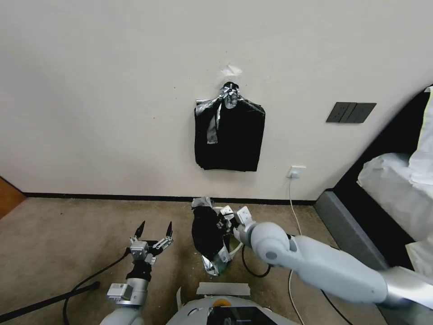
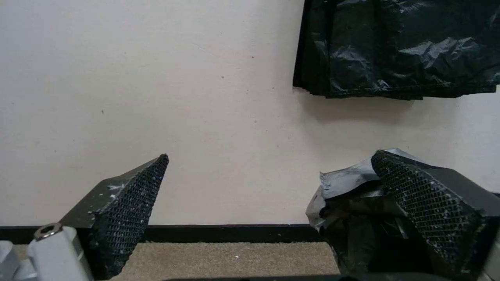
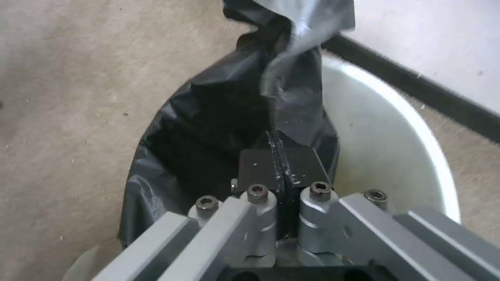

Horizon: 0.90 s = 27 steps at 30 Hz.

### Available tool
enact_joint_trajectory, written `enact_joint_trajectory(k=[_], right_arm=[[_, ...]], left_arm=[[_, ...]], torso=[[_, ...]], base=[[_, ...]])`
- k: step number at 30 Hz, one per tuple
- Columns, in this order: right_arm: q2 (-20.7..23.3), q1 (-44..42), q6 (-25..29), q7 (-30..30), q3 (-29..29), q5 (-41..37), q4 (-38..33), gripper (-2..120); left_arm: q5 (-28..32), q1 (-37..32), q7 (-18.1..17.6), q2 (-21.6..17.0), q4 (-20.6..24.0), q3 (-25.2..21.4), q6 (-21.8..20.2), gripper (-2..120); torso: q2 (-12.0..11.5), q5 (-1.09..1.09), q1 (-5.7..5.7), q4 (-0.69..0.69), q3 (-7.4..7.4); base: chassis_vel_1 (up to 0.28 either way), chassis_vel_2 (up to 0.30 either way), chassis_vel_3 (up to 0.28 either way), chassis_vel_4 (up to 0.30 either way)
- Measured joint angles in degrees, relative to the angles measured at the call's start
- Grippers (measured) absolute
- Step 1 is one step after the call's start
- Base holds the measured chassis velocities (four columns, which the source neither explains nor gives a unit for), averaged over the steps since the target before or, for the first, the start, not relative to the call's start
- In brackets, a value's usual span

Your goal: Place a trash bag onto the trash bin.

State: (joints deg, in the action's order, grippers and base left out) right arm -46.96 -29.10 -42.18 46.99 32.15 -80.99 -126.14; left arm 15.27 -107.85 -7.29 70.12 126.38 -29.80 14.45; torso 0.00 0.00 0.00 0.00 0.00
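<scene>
Carpet [image 1: 67, 234] carries the trash bin [image 3: 396, 132], which stands near the far edge of the floor, close to the black baseboard [image 1: 112, 197] of the wall. In the right wrist view the bin is a cream-white round bucket with a smooth inner wall and a rolled rim. The trash bag [image 1: 207, 234] is draped over the side of the bin nearer to the left arm; its black glossy plastic covers that part of the rim and hangs down the outside, while the opposite part of the rim is bare. One twisted end of the bag stands up above the bin, toward the wall.

The right gripper [image 3: 276, 146] is over the bin, with its two dark fingers pressed together and a fold of the trash bag clenched between them. The right arm reaches in from the right side of the head view.

The left gripper [image 1: 153, 231] is held above the carpet, just beside the bag and apart from it. Its fingers [image 2: 130, 203] are spread wide and nothing is between them.

On the wall above the bin hangs a flat stack of black bags [image 1: 230, 135]. A white socket [image 1: 297, 171] with a cable is to the right of it.
</scene>
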Motion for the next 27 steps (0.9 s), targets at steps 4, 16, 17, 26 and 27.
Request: enact_joint_trajectory(k=[4, 16, 17, 26, 27], right_arm=[[0.1, -0.2, 0.0, 0.0, 0.0, 0.7, 0.2, 0], [1.8, -1.2, 0.1, -1.0, -1.8, 4.8, -1.0, 0], [1.9, -1.3, 0.1, -1.1, -1.9, 5.0, -1.0, 0], [3.0, -2.3, 0.1, -1.9, -2.6, 6.9, -0.3, 0], [3.0, -2.5, 0.1, -2.0, -2.9, 6.9, -0.3, 0]], left_arm=[[0.0, 0.9, -0.5, -0.4, 0.0, 1.1, -1.2, 100], [4.9, 6.3, -7.5, -5.2, 2.0, 8.0, -14.0, 100], [5.7, 7.5, -8.4, -6.2, 2.1, 8.8, -16.2, 100], [12.8, 16.4, -13.7, -10.3, 0.8, 15.2, -26.3, 100], [13.7, 18.1, -14.9, -10.4, 0.2, 16.3, -28.2, 100]], torso=[[0.0, 0.0, 0.0, 0.0, 0.0], [0.0, 0.0, -0.01, 0.0, 0.0], [0.0, 0.0, -0.01, 0.0, 0.0], [0.0, 0.0, 0.0, 0.0, 0.0], [0.0, 0.0, 0.0, 0.01, 0.0]], base=[[0.0, 0.0, 0.0, 0.0], [0.0, 0.0, 0.0, 0.0], [0.0, 0.0, 0.0, 0.0], [0.0, 0.0, 0.0, 0.0], [0.0, 0.0, 0.0, 0.0]])
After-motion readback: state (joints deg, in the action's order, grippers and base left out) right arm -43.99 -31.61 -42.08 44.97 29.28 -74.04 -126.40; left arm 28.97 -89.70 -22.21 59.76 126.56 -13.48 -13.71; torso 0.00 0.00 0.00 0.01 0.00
